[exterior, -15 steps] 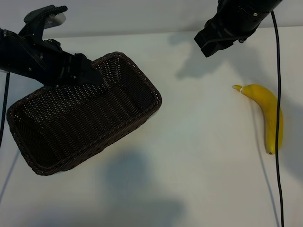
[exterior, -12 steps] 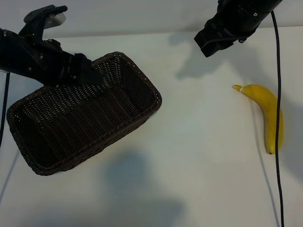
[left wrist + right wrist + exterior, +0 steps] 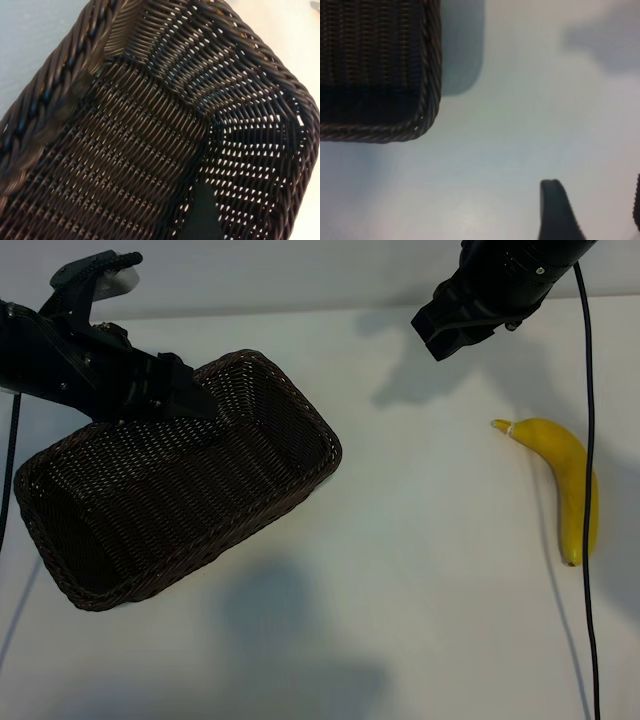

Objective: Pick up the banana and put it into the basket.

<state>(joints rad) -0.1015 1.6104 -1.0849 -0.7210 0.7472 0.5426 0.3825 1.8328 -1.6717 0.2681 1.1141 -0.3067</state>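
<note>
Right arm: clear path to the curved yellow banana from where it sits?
Probably yes. The curved yellow banana lies alone on the white table, nothing on or against it. The right gripper hangs open above and beside it, holding nothing. The dark brown wicker basket sits far across, with the left gripper.

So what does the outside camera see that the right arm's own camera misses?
Only the exterior view shows the banana lying on the table, clear of the right gripper, plus the left gripper at the basket's far rim. Only the right wrist view shows, close up, the right gripper's dark fingertips standing apart with nothing between them. Both show the basket and the white table.
</note>
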